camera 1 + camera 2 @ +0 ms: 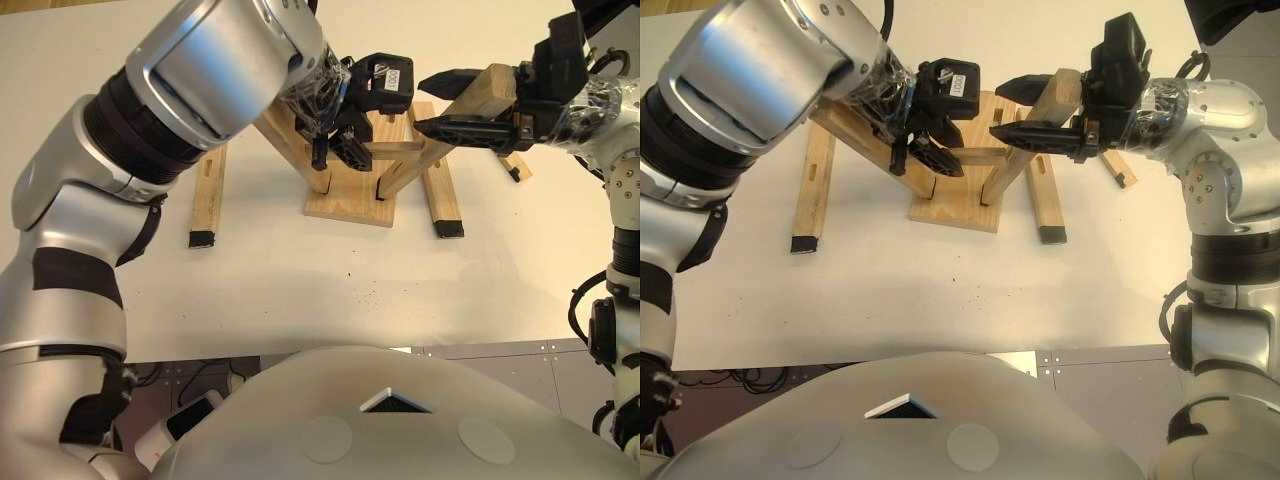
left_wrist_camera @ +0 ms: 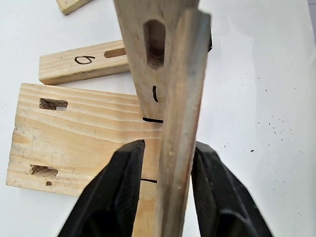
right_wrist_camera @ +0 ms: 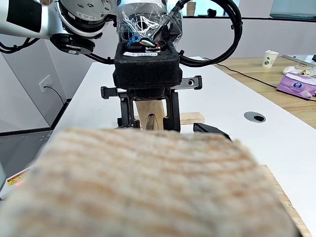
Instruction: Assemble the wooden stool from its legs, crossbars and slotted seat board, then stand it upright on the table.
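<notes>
The slotted seat board (image 1: pixel 350 208) lies flat on the white table. Two wooden legs lean up from it. My left gripper (image 1: pixel 338 158) is shut on the left leg (image 1: pixel 872 138) well above the board; its black fingers (image 2: pixel 118 197) press both sides of that leg (image 2: pixel 168 98). My right gripper (image 1: pixel 425 103) is shut on the upper end of the right leg (image 1: pixel 483 92), which slants down to the board. A crossbar (image 1: pixel 396 147) spans between the two legs. The right wrist view has the held leg's end (image 3: pixel 148 182) up close and the left gripper (image 3: pixel 145 116) beyond.
A loose leg (image 1: pixel 207 195) lies on the table left of the board, another (image 1: pixel 441 198) right of it, and a shorter piece (image 1: pixel 514 165) farther right. A slotted piece marked with a digit (image 2: pixel 81 64) lies beside the board. The table's near half is bare.
</notes>
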